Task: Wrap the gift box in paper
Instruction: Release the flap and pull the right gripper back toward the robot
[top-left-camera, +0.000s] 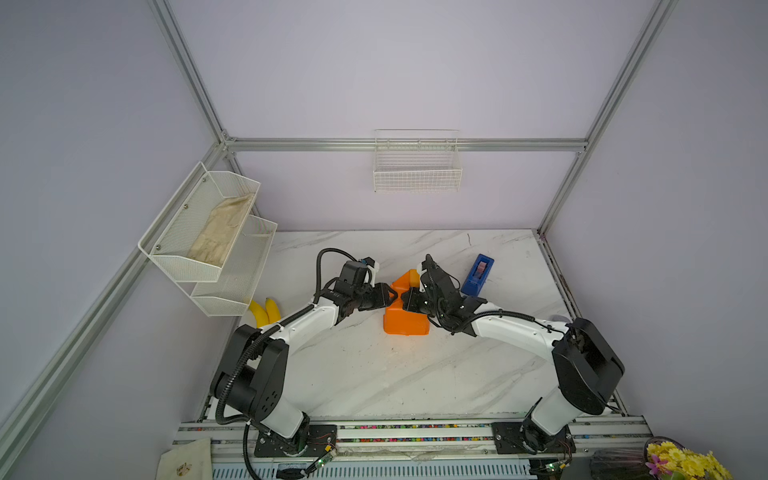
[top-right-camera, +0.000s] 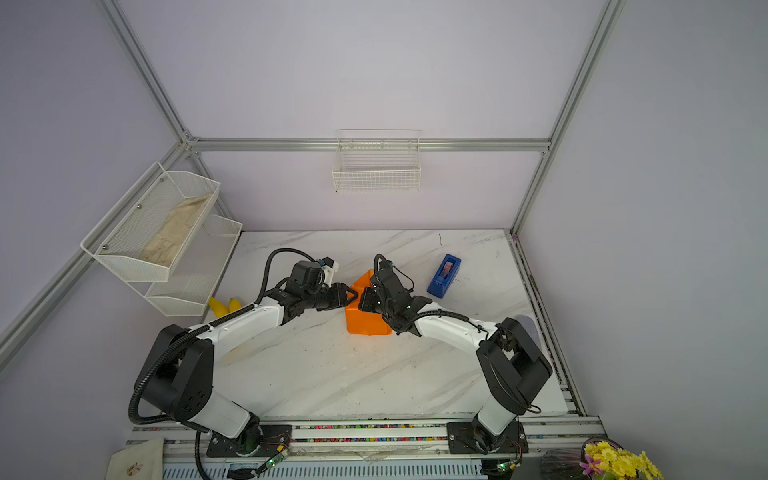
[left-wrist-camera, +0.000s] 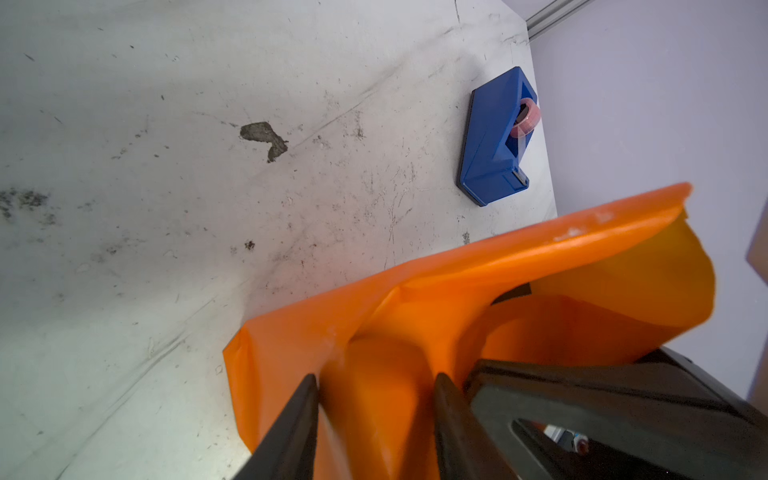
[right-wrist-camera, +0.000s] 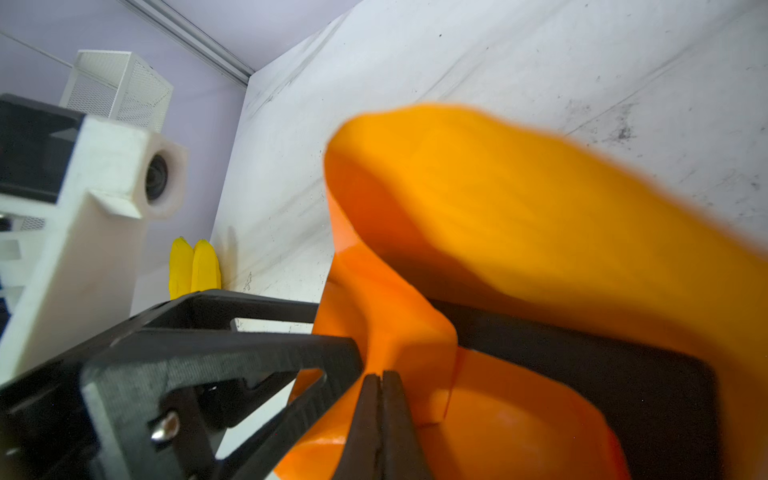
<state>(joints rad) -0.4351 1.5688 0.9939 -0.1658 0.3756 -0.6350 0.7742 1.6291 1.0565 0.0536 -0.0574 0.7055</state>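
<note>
Folding the paper (top-left-camera: 405, 322) over the gift box (right-wrist-camera: 602, 374), one flap not yet down.

On the bundle, the left hand (top-left-camera: 392, 296) has its jaws apart, straddling a hump of paper. The right hand (top-left-camera: 408, 300) is closed with its tips against a fold; I cannot tell whether it pinches a layer. The gift box sits under the paper in the middle of the surface (top-left-camera: 365, 374), with only a dark face showing in the right wrist view. In both top views the bundle's long axis runs 12 to 6 o'clock. The left hand is at its 9 and the right at its 3, equally near, and the loose flap rises at 12. The blue tape dispenser (top-left-camera: 478, 274) stands at 2 o'clock, nearer the right arm. No writing is readable.
</note>
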